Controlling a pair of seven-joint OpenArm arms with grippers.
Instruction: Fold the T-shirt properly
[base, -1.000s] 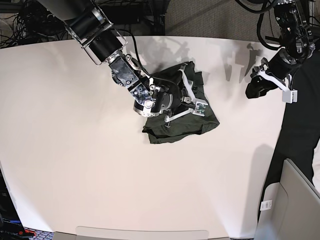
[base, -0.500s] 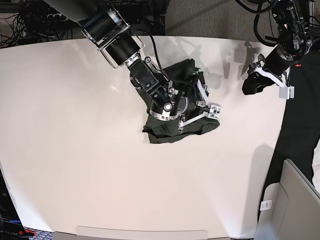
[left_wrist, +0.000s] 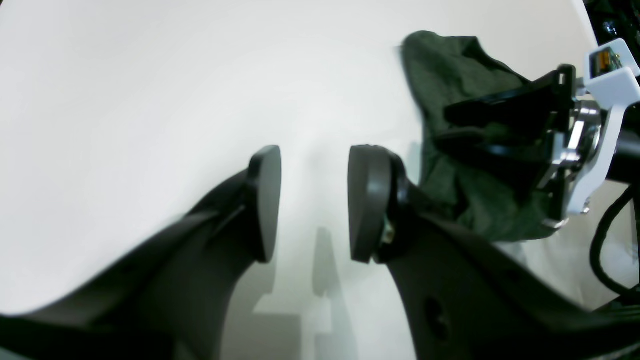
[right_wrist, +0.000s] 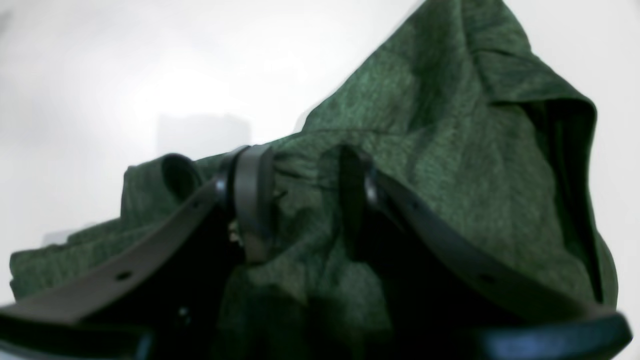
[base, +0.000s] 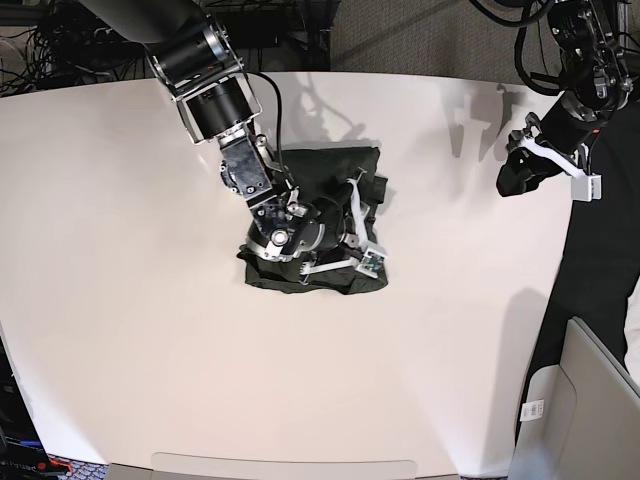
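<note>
Now right pincer (right_wrist: 305, 200) over T-shirt (right_wrist: 450, 150), bunched

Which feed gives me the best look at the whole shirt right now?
The base view: the shirt lies bunched on the table, outline visible around the right arm. The right wrist view shows only close-up folds; the left wrist view catches one edge.

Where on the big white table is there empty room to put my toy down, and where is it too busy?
The table is bare all along its left side and across the near edge below the T-shirt. There is also room between the shirt and the left gripper. It is crowded in the middle, where the right gripper presses into the bunched shirt.
</note>
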